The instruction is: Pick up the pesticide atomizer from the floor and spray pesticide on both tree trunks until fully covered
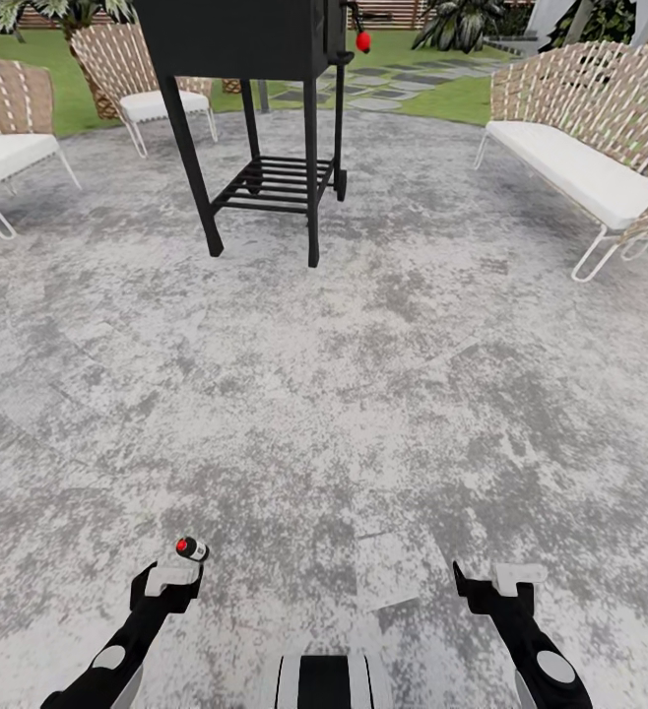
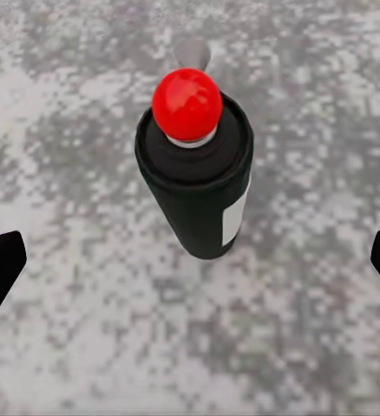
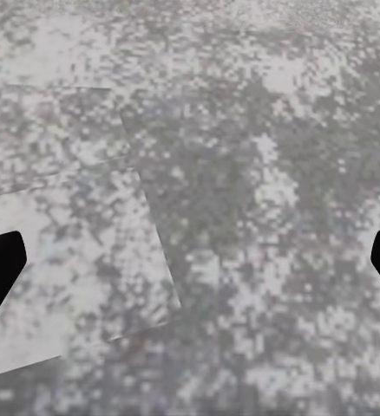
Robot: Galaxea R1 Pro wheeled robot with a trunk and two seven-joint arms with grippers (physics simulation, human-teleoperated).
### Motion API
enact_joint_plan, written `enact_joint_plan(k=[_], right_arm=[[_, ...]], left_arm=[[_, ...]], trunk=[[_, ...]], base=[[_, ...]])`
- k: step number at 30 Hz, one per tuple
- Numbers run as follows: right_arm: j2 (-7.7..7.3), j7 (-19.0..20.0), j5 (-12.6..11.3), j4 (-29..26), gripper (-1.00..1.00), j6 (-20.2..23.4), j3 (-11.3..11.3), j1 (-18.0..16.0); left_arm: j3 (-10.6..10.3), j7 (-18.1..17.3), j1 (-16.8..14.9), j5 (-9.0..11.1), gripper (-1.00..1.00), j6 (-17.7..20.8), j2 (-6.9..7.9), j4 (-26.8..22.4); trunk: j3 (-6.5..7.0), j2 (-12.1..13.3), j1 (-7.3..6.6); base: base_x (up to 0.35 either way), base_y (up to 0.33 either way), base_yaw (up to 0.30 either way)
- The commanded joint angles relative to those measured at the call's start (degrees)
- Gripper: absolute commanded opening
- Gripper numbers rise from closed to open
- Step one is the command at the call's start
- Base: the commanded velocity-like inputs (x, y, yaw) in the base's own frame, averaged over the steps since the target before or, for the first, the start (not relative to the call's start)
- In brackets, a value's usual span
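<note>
**Atomizer upright beneath the left end effector**

The pesticide atomizer (image 2: 195, 165), black with a red cap, is seen standing on the grey stone floor (image 1: 363, 394), between the spread fingers of the left end effector (image 1: 173, 574). The right end effector (image 1: 496, 581) is held wide apart, empty.

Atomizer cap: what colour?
Red, a round knob on top of the black pesticide atomizer. It shows best in the left wrist view.

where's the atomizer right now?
The atomizer stands on the grey stone paving, low on the left of the head view, just ahead of the left gripper. In the left wrist view it sits between the open fingers, apart from both.
</note>
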Motion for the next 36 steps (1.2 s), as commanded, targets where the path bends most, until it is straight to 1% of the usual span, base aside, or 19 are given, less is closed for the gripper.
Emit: enact_joint_plan(k=[1, 6, 11, 15, 19, 25, 36], right_arm=[[-0.01, -0.02, 0.00, -0.05, 1.00, 0.01, 0.00, -0.01], [-0.01, -0.02, 0.00, -0.02, 1.00, -0.02, 0.00, -0.01], [-0.01, -0.02, 0.00, -0.02, 1.00, -0.02, 0.00, -0.01], [-0.01, -0.02, 0.00, -0.01, 1.00, -0.02, 0.00, -0.01], [-0.01, -0.02, 0.00, -0.02, 1.00, -0.02, 0.00, -0.01], [-0.01, -0.02, 0.00, -0.01, 1.00, -0.02, 0.00, -0.01], [-0.01, -0.02, 0.00, -0.04, 1.00, -0.02, 0.00, -0.01]], left_arm=[[0.25, -0.28, -0.02, -0.23, 1.00, -0.16, -0.01, 0.06], [0.10, -0.28, -0.02, -0.23, 1.00, -0.14, -0.01, 0.09], [-0.01, -0.28, -0.02, -0.40, 1.00, -0.14, -0.02, 0.09], [0.09, -0.28, -0.02, -0.36, 1.00, -0.14, -0.01, 0.09], [0.20, -0.28, -0.02, -0.38, 1.00, -0.14, -0.01, 0.05], [0.27, -0.28, -0.02, -0.20, 1.00, -0.14, -0.01, 0.09], [0.31, -0.28, -0.02, -0.14, 1.00, -0.14, -0.01, 0.07]], trunk=[[-0.06, -0.01, -0.01], [-0.10, -0.01, -0.01], [-1.39, -0.08, 0.12], [-1.66, -0.08, 0.12], [-1.73, -0.08, 0.12], [-1.74, -0.08, 0.12], [-1.74, -0.08, 0.12]], base=[[0.000, 0.000, 0.000], [0.000, 0.000, 0.000], [0.000, 0.000, 0.000], [0.000, 0.000, 0.000], [0.008, 0.000, 0.000], [0.159, 0.000, 0.000], [0.040, 0.000, 0.000]])
